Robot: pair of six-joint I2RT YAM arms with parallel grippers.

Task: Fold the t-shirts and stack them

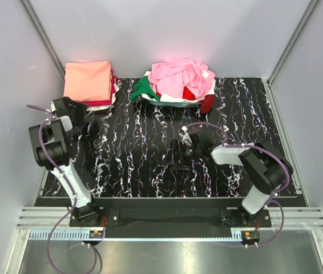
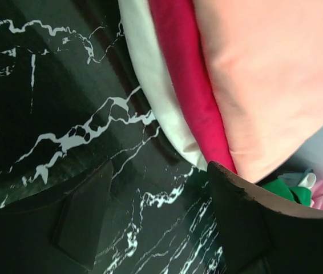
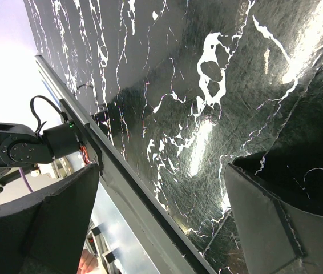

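Note:
A folded stack sits at the mat's back left: the salmon-orange t-shirt [image 1: 87,80] on top, a crimson-magenta one [image 1: 103,103] and a white one under it. In the left wrist view they show as salmon [image 2: 258,85], crimson [image 2: 187,80] and white [image 2: 150,85] layers. My left gripper [image 1: 86,121] [image 2: 161,222] is open and empty, just in front of the stack, low over the mat. A loose heap at the back middle holds the light pink [image 1: 178,74], green [image 1: 143,88], red [image 1: 189,93] and white shirts. My right gripper [image 1: 176,155] [image 3: 161,222] is open and empty over the mat's middle.
The black white-veined mat [image 1: 133,148] covers the table. Grey walls close in the left, back and right sides. The mat's front edge and a metal rail [image 3: 127,194] show in the right wrist view. The arm bases stand at the near edge.

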